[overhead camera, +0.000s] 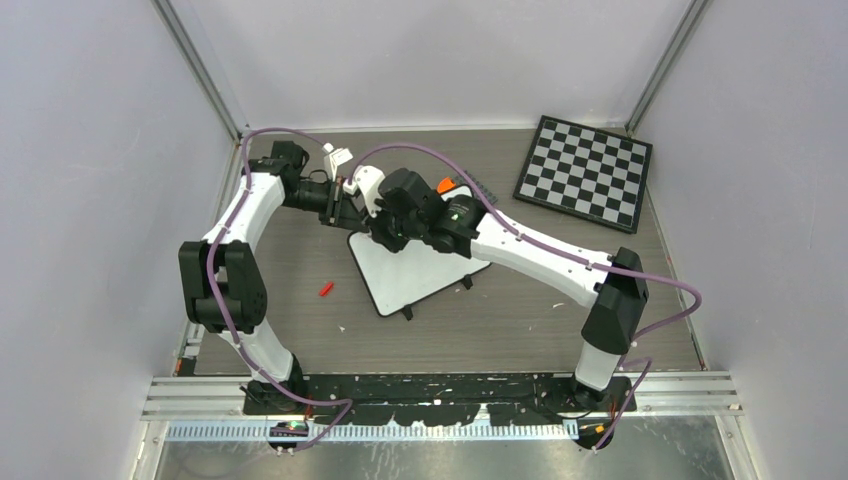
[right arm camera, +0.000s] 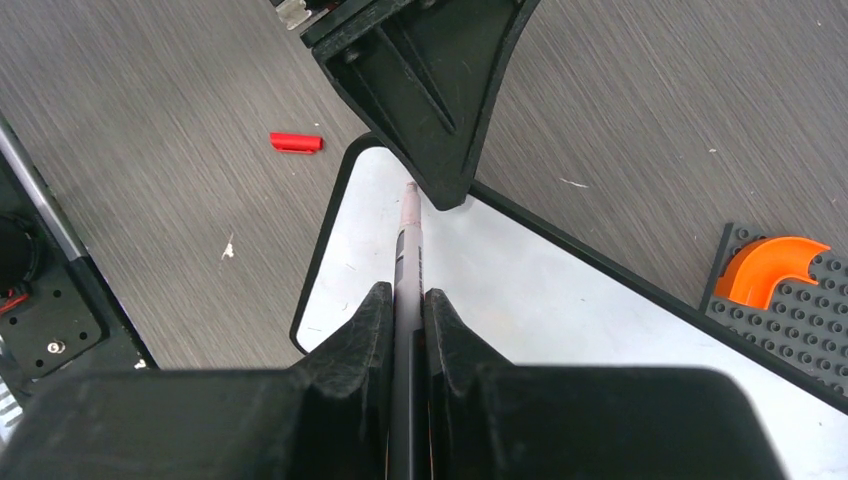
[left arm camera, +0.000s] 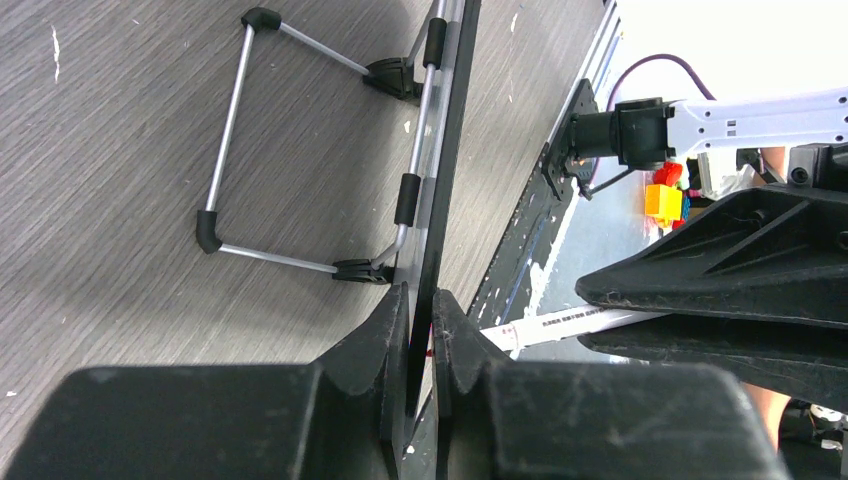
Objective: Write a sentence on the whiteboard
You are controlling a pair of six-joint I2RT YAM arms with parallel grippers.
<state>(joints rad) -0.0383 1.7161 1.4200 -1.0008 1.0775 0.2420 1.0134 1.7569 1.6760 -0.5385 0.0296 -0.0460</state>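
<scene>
The whiteboard (overhead camera: 420, 272) lies tilted at the table's middle, and its white face (right arm camera: 560, 300) shows no writing; the sentence is out of view. My left gripper (left arm camera: 420, 300) is shut on the board's thin black rim (left arm camera: 445, 170) at the far left corner (overhead camera: 352, 232). My right gripper (right arm camera: 408, 295) is shut on a grey-white marker (right arm camera: 409, 240). The marker's tip points at the board's far corner, just beside the left gripper's finger (right arm camera: 425, 90). From the left wrist the marker (left arm camera: 560, 325) shows beyond the rim.
A red marker cap (overhead camera: 326, 289) lies on the wood left of the board. The chessboard (overhead camera: 585, 172) sits at the back right. An orange piece (right arm camera: 770, 265) rests on a grey studded plate (right arm camera: 800, 320) behind the board. The board's wire stand (left arm camera: 230, 130) juts out beneath it.
</scene>
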